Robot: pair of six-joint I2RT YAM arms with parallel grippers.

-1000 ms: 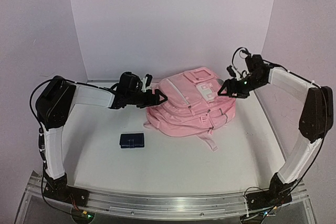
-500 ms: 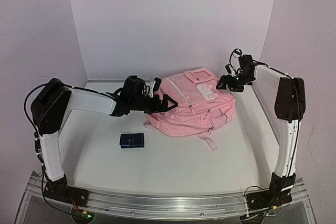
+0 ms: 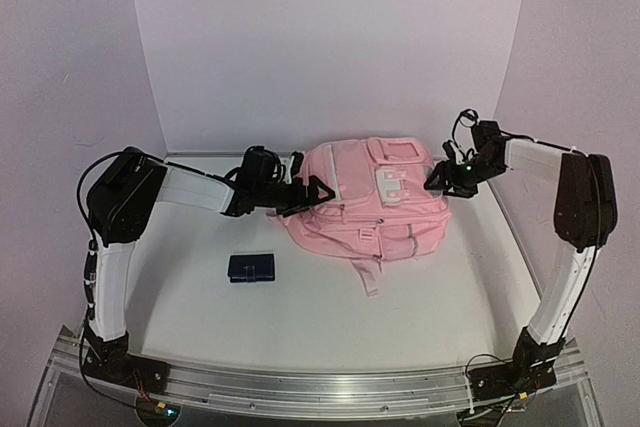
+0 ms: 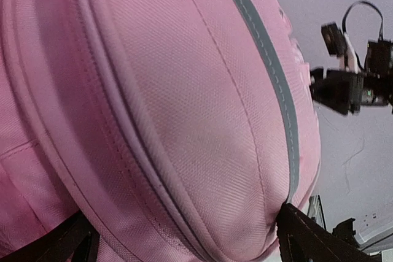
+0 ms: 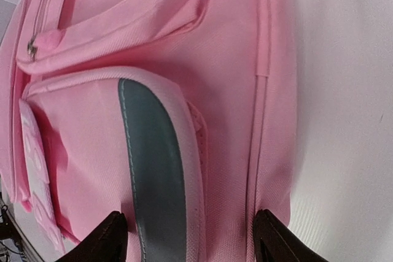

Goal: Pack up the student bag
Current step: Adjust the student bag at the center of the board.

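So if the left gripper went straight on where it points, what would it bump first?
The pink backpack. The left gripper points at its side, jaws wide open, and pink fabric fills its wrist view, so it looks close to touching.

— What colour is the student bag (image 3: 370,209)?
— Pink all over, with paler, whitish panels (image 3: 392,183) on its front. A grey stripe (image 5: 153,170) with a thin pale edge runs along one pocket, and the weave shows as a fine grain.
— And your claws?
— My left claw (image 3: 318,193) and my right claw (image 3: 437,179) are black. My arms (image 3: 190,187) are white with black joints.
— The rest?
— A dark blue case (image 3: 251,267), a white table (image 3: 300,322), pale lilac walls (image 3: 330,37).
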